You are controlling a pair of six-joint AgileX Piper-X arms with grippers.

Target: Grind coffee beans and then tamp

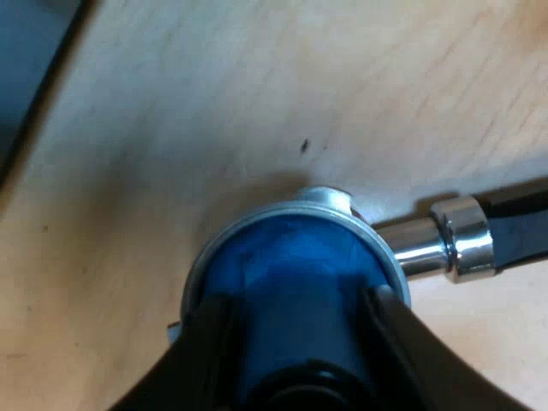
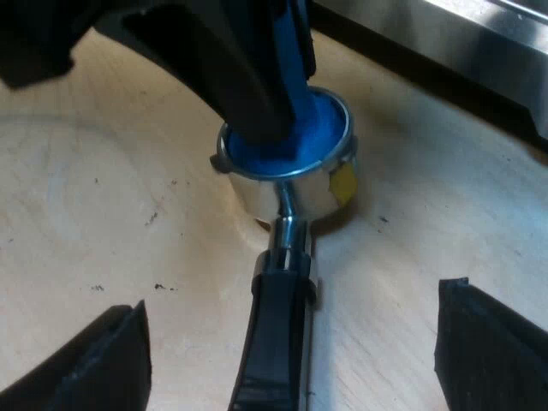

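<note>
Left gripper [image 1: 295, 312] is clamped on the one blue tamper [image 1: 291, 257], which sits inside the one holder [image 1: 330, 201] on the wooden table [image 1: 214, 103]. Right gripper [image 2: 295, 338] is wide, its fingers [image 2: 111, 360] clear of the handle [image 2: 278, 360] between them. Beyond the holder stands the machine [image 2: 462, 43], cut off. The tamper hides the holder's inside.

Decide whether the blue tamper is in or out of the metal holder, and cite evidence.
In. The blue tamper sits inside the metal holder's rim, metal ringing it, held by the left gripper.
</note>
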